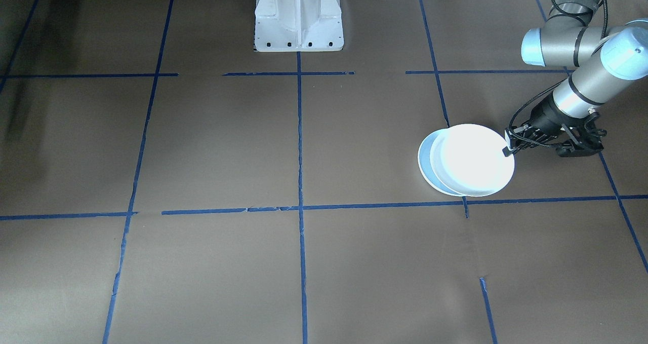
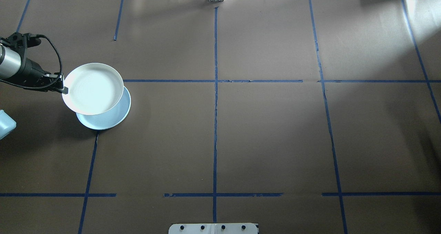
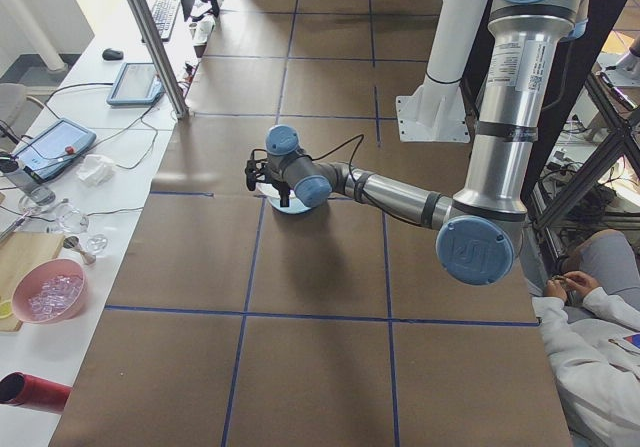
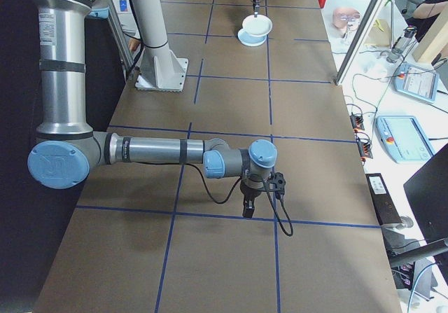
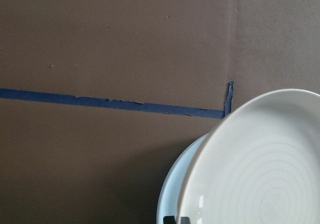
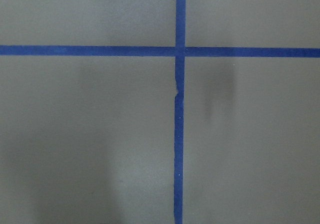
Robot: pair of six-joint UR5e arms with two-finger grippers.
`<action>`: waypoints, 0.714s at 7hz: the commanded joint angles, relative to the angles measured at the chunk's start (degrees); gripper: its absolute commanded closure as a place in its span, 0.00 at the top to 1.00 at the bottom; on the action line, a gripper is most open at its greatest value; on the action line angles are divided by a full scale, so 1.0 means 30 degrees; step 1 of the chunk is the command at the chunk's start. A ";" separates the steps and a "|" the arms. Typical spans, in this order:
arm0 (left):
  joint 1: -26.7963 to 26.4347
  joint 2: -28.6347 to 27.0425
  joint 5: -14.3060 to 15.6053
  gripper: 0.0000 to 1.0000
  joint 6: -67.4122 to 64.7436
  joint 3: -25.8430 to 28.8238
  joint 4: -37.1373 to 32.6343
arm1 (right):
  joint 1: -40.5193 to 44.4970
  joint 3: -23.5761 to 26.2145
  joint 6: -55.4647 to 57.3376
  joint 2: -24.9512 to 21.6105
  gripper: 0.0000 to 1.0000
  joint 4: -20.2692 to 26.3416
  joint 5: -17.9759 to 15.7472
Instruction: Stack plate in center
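A white plate (image 2: pixel 93 88) hangs slightly tilted over a light-blue plate (image 2: pixel 110 120) that lies flat on the brown table, on the robot's left side. My left gripper (image 2: pixel 63 87) is shut on the white plate's outer rim (image 1: pixel 508 149). The left wrist view shows the white plate (image 5: pixel 260 169) overlapping the blue plate (image 5: pixel 172 199) beside a tape corner. My right gripper (image 4: pixel 247 208) hangs low over the table on the right side and shows clearly only in the exterior right view. Whether it is open or shut I cannot tell.
Blue tape lines (image 2: pixel 215 89) divide the brown table into squares. The robot's white base (image 1: pixel 298 17) stands at the table's middle edge. A side bench holds a pink bowl (image 3: pixel 48 297) and tablets. A person (image 3: pixel 590 317) sits by the robot's side.
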 commanded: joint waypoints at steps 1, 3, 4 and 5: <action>0.0254 -0.0023 0.0021 0.00 -0.0252 0.0095 -0.0022 | 0.0000 0.0004 -0.0007 0.0000 1.00 0.0000 0.0000; 0.0634 -0.0023 0.0051 0.00 -0.0252 0.0358 -0.0022 | 0.0000 0.0004 -0.0007 0.0000 1.00 0.0000 0.0000; 0.0637 -0.0052 0.0051 0.00 -0.0223 0.0388 -0.0022 | 0.0000 0.0004 -0.0007 0.0000 1.00 0.0000 0.0000; 0.0637 -0.0168 0.0051 0.00 -0.0223 0.0620 -0.0022 | 0.0000 0.0004 -0.0007 0.0000 1.00 0.0000 0.0000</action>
